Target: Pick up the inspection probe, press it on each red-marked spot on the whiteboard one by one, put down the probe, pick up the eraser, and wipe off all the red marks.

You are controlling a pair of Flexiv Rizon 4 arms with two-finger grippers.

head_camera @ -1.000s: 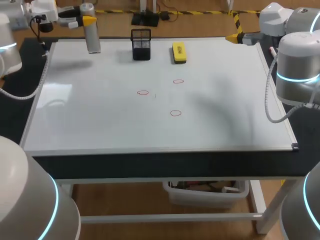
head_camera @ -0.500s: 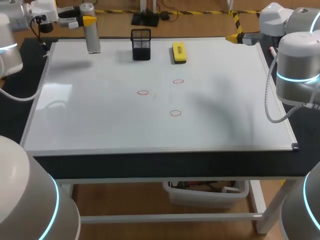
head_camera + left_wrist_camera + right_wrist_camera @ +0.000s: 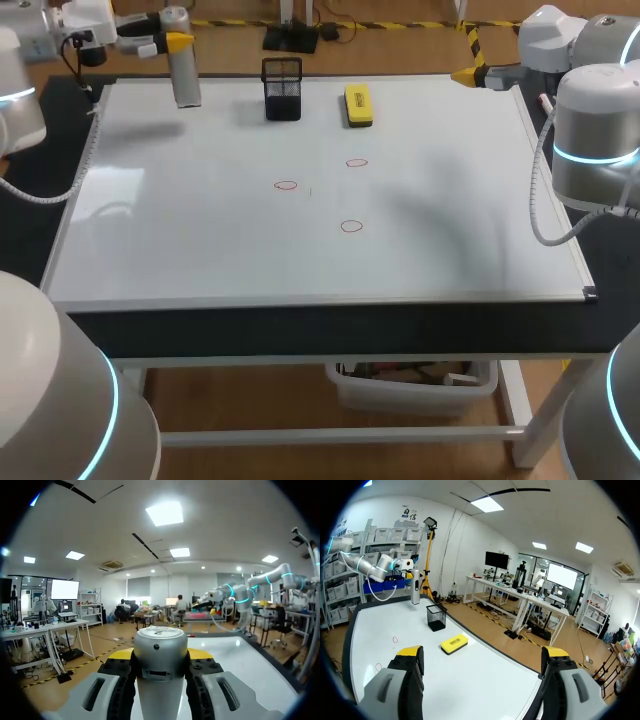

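Plainly, the work is in its first step. In the head view the left gripper (image 3: pixel 172 43) is clamped on the upright grey inspection probe (image 3: pixel 184 80) at the whiteboard's (image 3: pixel 200 250) 10 o'clock corner; I cannot tell whether its foot touches the board. I count three red marks, all intact near the middle: one at 9 o'clock (image 3: pixel 286 185), one at 1 o'clock (image 3: pixel 356 162), one at 5 o'clock (image 3: pixel 350 226). I judge all the pressing, the probe's return and the wiping undone. One yellow eraser (image 3: pixel 358 104) lies untouched at 12 o'clock, just beside one black mesh basket (image 3: pixel 282 88). The right gripper (image 3: pixel 465 73) sits past the 1 o'clock edge.

From the left wrist, the left gripper (image 3: pixel 160 655) has both fingers pressed on the probe (image 3: pixel 160 675) between them.

From the right wrist, the right gripper (image 3: pixel 483 655) has its fingers wide apart, holding nothing. Ahead at 11 o'clock lie the eraser (image 3: pixel 454 643), then the basket (image 3: pixel 436 617), then the probe (image 3: pixel 415 592). Only two marks show here (image 3: pixel 395 640) (image 3: pixel 379 667).
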